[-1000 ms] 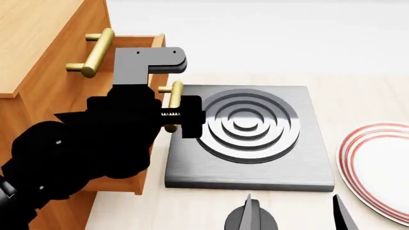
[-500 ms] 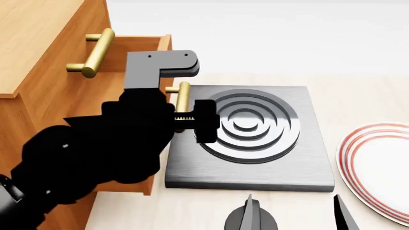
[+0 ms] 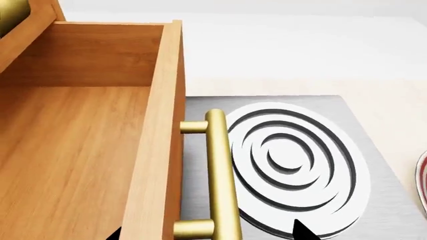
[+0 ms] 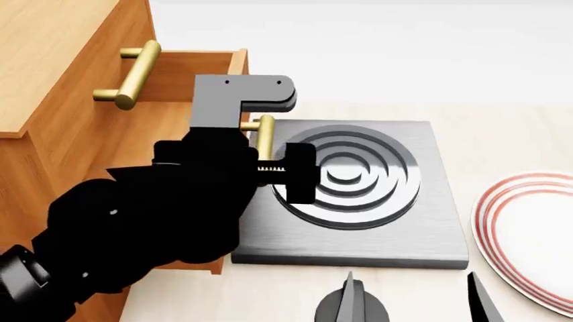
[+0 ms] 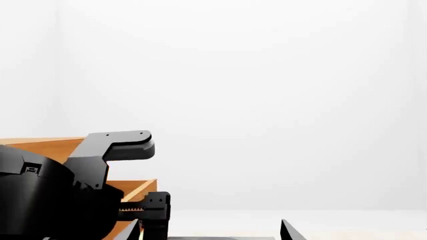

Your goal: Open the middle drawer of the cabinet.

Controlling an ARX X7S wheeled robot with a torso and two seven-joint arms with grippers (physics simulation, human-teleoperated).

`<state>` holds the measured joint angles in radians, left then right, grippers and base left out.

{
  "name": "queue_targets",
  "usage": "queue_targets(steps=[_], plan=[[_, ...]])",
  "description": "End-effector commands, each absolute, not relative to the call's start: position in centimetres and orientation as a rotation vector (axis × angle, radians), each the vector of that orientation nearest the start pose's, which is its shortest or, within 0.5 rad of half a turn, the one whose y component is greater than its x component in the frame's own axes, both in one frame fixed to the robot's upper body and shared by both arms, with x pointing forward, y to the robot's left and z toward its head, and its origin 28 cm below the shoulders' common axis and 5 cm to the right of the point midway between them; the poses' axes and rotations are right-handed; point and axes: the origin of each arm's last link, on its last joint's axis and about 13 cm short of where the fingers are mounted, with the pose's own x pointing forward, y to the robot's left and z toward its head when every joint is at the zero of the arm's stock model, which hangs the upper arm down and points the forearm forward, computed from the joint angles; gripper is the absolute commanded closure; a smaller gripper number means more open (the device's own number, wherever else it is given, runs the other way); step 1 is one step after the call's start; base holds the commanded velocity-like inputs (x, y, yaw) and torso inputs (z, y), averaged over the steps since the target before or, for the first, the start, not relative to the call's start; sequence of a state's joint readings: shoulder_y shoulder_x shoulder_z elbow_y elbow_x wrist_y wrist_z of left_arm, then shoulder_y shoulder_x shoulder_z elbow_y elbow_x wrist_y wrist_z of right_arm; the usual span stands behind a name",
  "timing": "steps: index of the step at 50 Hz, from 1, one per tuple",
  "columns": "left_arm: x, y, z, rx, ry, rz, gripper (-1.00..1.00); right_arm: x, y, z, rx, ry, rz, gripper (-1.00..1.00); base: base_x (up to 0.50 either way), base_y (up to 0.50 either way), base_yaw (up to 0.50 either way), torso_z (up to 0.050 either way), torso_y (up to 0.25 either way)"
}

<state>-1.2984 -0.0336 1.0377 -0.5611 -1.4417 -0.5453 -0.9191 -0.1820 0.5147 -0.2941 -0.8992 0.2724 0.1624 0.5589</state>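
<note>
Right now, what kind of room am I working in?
Likely a simulated kitchen, on a pale wooden surface. A grey hotplate with ring burners sits beside a red-rimmed plate, and the left gripper is at the brass handle of the middle drawer, pulled out of the cabinet.

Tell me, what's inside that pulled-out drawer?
The left wrist view shows only bare wood on the floor and walls of the drawer. The near end lies outside that picture, and in the head view the left hand and its arm cover the drawer.

Orange-brown cabinet [image 4: 63,87], brass handle [image 3: 220,175], grey ringed hotplate [image 4: 358,188], white plate [image 4: 528,235] at three o'clock, seemingly red-striped rim, pale table [image 4: 501,134]
</note>
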Motion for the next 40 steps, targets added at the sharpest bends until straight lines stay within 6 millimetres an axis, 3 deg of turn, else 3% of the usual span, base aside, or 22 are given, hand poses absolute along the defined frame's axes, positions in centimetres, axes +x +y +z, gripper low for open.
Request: queue_targets(steps=[1, 40], plan=[[33.5, 4.1, 21.0, -0.107, 0.505, -0.309, -1.0, 13.1, -9.6, 14.2, 0.024, -0.389, 0.035, -1.0, 0.0, 0.0, 0.0, 0.0, 0.0], [32.2, 2.3, 21.5, -0.161, 0.509, -0.425, -1.0, 13.3, -9.5, 14.1, 0.024, -0.386, 0.038, -1.0, 0.0, 0.0, 0.0, 0.0, 0.0]])
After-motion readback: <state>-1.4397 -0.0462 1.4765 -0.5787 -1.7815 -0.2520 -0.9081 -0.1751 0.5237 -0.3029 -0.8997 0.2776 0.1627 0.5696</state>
